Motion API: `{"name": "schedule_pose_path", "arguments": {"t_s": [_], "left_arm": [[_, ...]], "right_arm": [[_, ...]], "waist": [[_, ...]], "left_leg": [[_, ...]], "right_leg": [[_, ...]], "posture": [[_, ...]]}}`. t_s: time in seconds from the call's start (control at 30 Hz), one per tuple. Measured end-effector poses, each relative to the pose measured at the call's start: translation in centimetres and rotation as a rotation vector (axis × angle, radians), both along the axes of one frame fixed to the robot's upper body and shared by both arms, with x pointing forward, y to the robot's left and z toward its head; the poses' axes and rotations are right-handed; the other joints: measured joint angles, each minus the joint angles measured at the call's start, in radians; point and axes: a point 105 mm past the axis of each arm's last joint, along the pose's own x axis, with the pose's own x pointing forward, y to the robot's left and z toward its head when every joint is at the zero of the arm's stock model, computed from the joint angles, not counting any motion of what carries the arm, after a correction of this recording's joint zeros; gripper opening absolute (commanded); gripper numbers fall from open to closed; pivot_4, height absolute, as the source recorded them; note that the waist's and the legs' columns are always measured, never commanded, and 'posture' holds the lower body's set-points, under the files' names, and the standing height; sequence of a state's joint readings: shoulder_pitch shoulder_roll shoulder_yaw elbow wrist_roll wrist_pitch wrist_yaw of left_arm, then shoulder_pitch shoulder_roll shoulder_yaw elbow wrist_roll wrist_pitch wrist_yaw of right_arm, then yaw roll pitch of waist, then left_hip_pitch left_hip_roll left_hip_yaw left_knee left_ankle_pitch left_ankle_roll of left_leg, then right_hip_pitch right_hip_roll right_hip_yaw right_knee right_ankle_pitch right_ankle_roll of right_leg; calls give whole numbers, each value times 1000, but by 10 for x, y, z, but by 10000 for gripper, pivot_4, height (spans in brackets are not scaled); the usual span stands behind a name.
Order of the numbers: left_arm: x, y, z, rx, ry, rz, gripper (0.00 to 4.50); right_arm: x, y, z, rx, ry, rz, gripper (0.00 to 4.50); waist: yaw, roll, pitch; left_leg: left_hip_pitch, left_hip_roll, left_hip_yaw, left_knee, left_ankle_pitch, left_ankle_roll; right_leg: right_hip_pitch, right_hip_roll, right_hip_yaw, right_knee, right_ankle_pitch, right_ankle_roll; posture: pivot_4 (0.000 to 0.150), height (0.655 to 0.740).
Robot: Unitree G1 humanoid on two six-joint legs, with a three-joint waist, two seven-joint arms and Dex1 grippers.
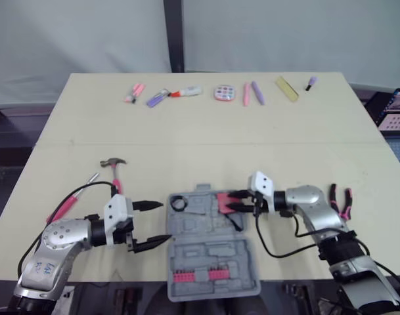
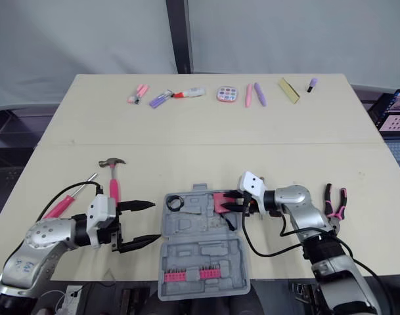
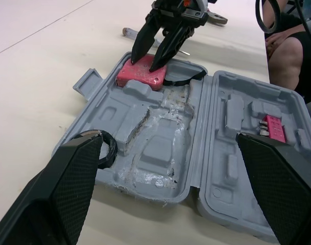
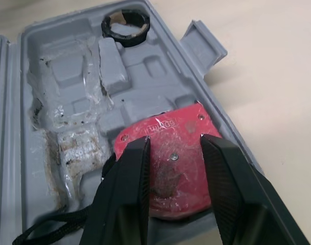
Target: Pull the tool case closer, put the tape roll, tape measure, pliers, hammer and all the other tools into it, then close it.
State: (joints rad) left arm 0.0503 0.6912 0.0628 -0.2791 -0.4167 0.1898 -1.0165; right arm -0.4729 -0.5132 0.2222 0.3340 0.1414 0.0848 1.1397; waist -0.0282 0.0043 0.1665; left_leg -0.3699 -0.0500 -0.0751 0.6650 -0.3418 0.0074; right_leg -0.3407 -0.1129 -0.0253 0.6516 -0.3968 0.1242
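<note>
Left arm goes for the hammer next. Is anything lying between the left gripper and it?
Nothing visible. Only bare table lies between the left gripper and the hammer; the screwdriver sits farther to the left, off that path.

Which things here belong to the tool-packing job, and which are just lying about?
Job: tool case; tape roll and tape measure, both already in it; hammer; screwdriver; pliers.
Lying about, probably: row of small pens and oddments at the far edge of the table.
</note>
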Motion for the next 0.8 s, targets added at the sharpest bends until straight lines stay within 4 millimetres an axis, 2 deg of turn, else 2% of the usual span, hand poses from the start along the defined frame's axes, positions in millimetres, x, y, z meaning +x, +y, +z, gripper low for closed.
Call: {"name": "schedule_pose_path", "arguments": {"t_s": [0.57,0.7,0.8], "left_arm": [[-4,0,0,1,-3,-2,45000],[-4,-1,1,-2,-2,-3,45000],[-5,2,1,-14,8,9,45000]], "right_arm": [[-2,-2,-4,44,-18,-29,16647],[-9,-3,2,45,17,-45,16647],[-15,-7,22,62,5,-74,16647]], "waist": [[1,-1,-1],[3,-1,0],[3,0,0]], "left_leg": [[1,0,0,0,0,0],[-1,0,-1,0,0,0],[-3,0,0,0,0,0]], "right_leg": [[1,0,0,-1,0,0],[1,0,1,-5,0,0],[0,0,1,-5,0,0]], "posture": [[1500,7400],[1500,7400],[1500,7400]]}}
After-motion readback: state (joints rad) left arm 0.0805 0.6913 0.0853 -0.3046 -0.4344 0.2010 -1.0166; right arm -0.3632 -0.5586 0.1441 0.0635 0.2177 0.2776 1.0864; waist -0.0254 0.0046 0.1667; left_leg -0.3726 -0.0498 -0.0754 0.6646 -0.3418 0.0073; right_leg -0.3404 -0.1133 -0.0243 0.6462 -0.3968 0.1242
